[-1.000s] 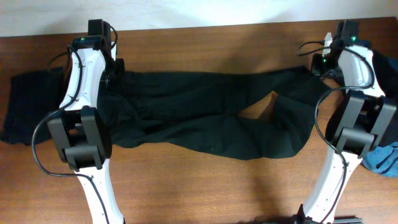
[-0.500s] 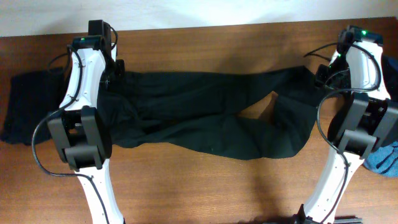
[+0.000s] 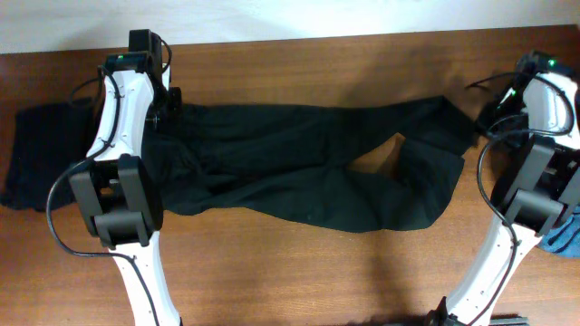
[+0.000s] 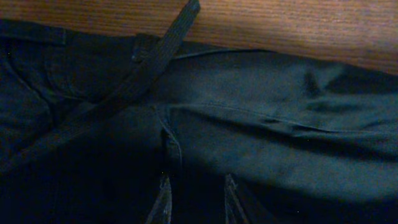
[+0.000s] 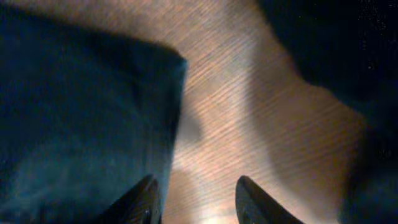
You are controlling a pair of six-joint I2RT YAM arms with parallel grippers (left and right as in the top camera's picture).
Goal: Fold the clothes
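Trousers [image 3: 308,163] lie stretched across the table [image 3: 299,63], with the waist at the left and the legs running right. The legs part around a small gap of bare wood near their ends. The left end effector [image 4: 196,196] hovers above the waist end, fingers [image 4: 163,202] set narrow with nothing held between them. The right end effector [image 5: 199,202] hovers just off the leg ends, partly open over bare wood, holding nothing. Another black piece [image 3: 36,154] lies at the table's left edge and a blue piece [image 3: 562,231] at the right.
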